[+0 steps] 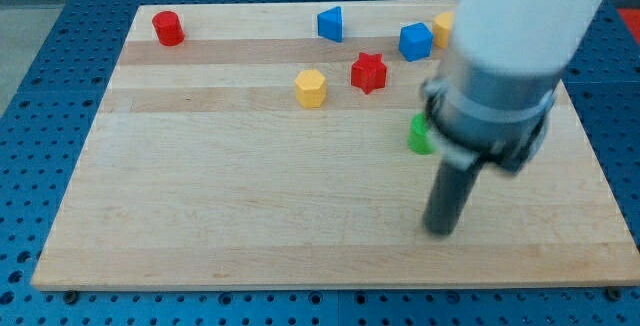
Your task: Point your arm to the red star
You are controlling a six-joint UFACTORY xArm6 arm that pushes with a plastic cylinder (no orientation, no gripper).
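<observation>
Moving my tip (441,230) low-right | red star (368,72) flat, well apart

The arm's white body (520,16) is blurred and cut off by the view's top edge. It hides most of a green block (420,136), whose shape cannot be told, and most of a yellow block (444,28) just right of the blue cube (415,41). My tip (441,228) is blurred too.
</observation>
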